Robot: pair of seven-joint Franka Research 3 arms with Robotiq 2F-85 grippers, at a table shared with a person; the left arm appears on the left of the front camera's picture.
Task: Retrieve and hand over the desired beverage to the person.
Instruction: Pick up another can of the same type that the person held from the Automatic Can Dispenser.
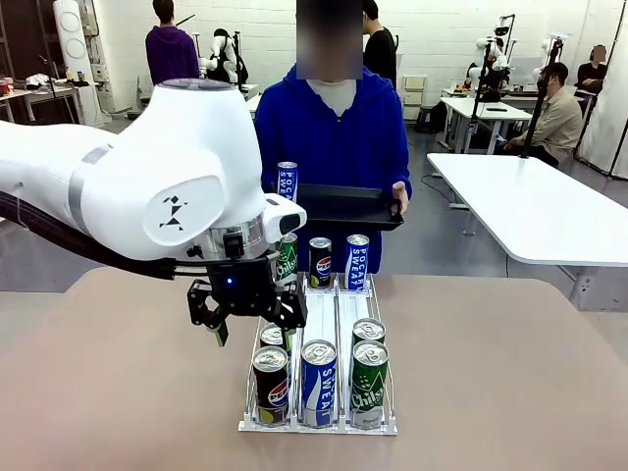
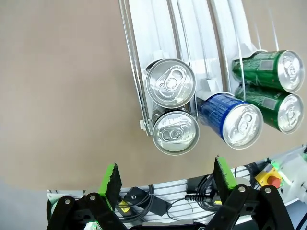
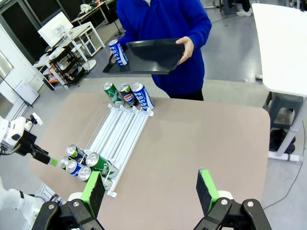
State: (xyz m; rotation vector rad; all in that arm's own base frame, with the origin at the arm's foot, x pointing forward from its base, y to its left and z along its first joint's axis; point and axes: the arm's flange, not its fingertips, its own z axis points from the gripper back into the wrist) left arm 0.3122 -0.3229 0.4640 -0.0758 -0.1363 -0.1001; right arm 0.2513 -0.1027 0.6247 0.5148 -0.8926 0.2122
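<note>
My left gripper [image 2: 166, 178] is spread wide and empty, hanging over the left lane of the white can rack [image 1: 324, 312] on the brown table [image 1: 118, 392]. My right gripper [image 3: 149, 189] is open too, touching nothing. Across, the person [image 1: 334, 128] in a blue hoodie holds a black tray [image 1: 343, 208] carrying a Pocari Sweat can [image 1: 287, 182]. At the rack's near end stand a Pepsi can [image 1: 271, 385], a blue can [image 1: 319, 383] reading "SWEAT" and a green can [image 1: 368, 385] reading "Chils".

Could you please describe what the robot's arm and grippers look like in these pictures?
The left arm is glossy white and rounded, with a grey band, a small black logo and a black cable beneath. The left gripper is black, of jointed links, with green pads and a blue light on its body. The right gripper matches: black links, green pads.
</note>
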